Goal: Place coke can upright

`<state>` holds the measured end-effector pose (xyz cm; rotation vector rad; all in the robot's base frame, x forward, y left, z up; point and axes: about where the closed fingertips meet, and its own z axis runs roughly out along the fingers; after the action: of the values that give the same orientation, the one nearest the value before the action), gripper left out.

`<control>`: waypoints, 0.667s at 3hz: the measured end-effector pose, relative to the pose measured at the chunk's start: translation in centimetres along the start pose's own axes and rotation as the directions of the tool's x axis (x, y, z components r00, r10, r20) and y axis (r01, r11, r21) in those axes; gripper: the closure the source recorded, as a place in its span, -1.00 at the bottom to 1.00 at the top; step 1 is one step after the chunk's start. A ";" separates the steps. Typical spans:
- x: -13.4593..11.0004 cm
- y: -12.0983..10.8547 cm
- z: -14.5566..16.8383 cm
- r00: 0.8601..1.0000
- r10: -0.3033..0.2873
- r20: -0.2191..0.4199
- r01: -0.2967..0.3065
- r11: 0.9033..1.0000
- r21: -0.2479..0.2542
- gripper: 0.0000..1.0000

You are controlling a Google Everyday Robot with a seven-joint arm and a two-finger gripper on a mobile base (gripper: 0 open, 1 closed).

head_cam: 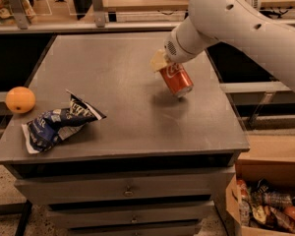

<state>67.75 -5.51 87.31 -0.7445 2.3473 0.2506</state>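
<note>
The red coke can (pixel 176 79) hangs tilted, its lower end close to the grey table top (pixel 123 77) right of the middle. My gripper (pixel 162 63) is at the can's upper end and is shut on it; a pale fingertip (pixel 158 61) shows at its left. The white arm comes in from the upper right and hides the rest of the gripper.
A blue-and-white chip bag (pixel 59 122) lies crumpled at the table's front left. An orange fruit (pixel 20 99) sits at the left edge. A cardboard box of snacks (pixel 265 205) stands on the floor at the lower right. Drawers are below the table top.
</note>
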 end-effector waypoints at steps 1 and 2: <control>-0.2 0.3 0.2 1.000 -0.003 -0.001 0.003 1.000 -0.003 1.00; -0.8 0.1 0.0 1.000 -0.005 0.020 0.005 1.000 -0.026 1.00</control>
<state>68.23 -5.07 87.83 -0.7573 2.3275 0.2857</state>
